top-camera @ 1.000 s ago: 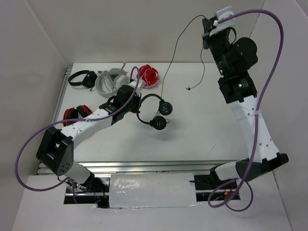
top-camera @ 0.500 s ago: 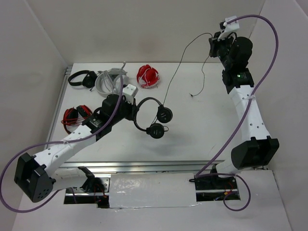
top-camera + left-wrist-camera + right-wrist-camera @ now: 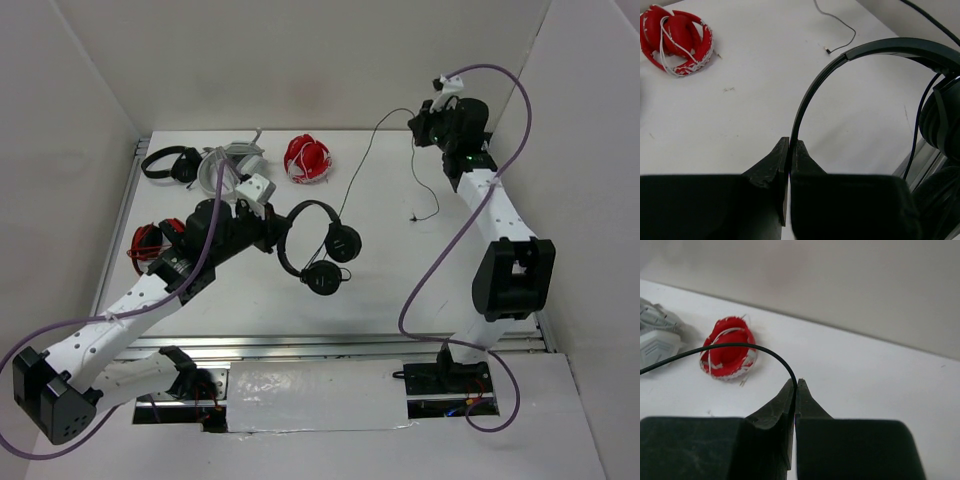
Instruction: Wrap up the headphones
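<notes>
Down and inward swings our right gripper, now upper right in the top view, its jaws pinched tight on the cable. Our left gripper is clamped on the headband, and we see the headphones mid-table, with the red headphones beyond

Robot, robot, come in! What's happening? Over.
Left gripper shut on headphones, at headband. Right gripper shut on cable, not yet wrapped. Red headphones lie aside at back.
</notes>
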